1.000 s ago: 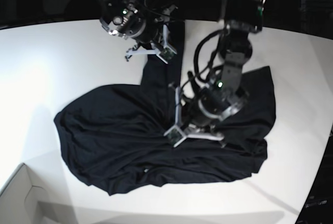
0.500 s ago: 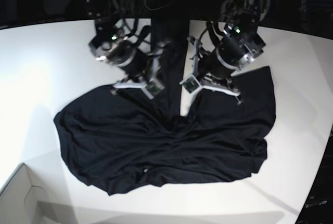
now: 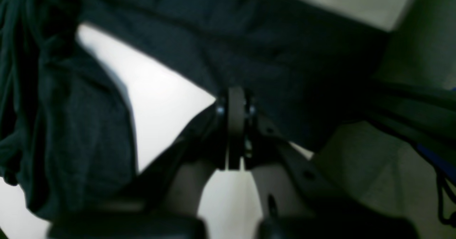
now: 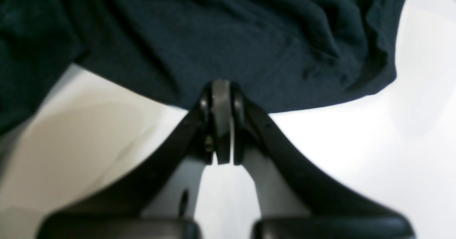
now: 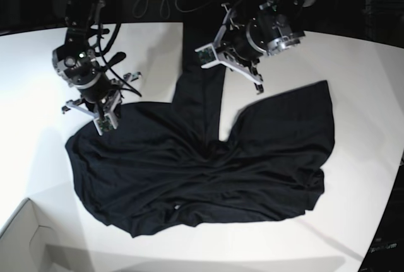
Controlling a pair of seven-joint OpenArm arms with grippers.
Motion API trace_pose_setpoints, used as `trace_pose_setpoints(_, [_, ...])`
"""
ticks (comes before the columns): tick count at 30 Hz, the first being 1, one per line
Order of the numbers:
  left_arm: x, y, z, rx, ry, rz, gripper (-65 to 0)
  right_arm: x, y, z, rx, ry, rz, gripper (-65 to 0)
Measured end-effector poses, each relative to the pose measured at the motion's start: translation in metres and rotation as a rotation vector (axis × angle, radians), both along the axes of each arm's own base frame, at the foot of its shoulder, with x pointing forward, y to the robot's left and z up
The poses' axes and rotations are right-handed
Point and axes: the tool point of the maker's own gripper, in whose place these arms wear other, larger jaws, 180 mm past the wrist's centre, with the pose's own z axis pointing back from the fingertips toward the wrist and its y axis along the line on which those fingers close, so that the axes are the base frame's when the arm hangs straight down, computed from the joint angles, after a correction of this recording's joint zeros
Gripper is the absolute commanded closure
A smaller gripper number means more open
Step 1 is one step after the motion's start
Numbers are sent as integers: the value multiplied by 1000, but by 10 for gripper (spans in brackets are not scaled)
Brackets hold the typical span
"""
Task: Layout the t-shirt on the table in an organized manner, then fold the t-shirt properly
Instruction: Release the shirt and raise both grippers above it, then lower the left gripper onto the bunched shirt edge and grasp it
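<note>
Your base view looks down steeply from the side opposite the arms' mounts, far enough back to take in nearly the whole table point(image 5: 353, 70) and the spread t-shirt point(image 5: 189, 171). Each wrist view sits just behind its own jaws and faces along them, well above the cloth and fairly clear. Your left wrist view and right wrist view each show a stretch of the t-shirt's edge on white tabletop, which the base view also holds.

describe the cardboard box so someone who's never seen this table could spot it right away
Start from the big white table, most of its middle covered by the crumpled black t-shirt. Follow the table's near edge to the lower left corner of the base view: the pale open box sits there, only partly in frame. It is the only angular, light-walled thing, apart from the cloth.
</note>
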Motion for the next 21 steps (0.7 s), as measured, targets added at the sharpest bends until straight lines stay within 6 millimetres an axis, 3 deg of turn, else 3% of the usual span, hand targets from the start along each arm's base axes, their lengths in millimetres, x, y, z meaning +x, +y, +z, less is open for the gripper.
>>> trace_pose_setpoints(2, [1, 4, -3, 15, 1, 6, -1, -2, -2, -1, 6, 2, -9, 0])
trace_pose_setpoints(11, [-15, 19, -52, 85, 139, 16, -1, -14, -3, -8, 47, 22, -26, 0])
trace_pose_setpoints(16, [3, 18, -56, 56, 138, 22, -1, -16, -13, -8, 44, 24, -55, 0])
trace_pose_setpoints(21, [17, 38, -52, 97, 107, 16, -1, -15, -13, -8, 44, 23, -53, 0])
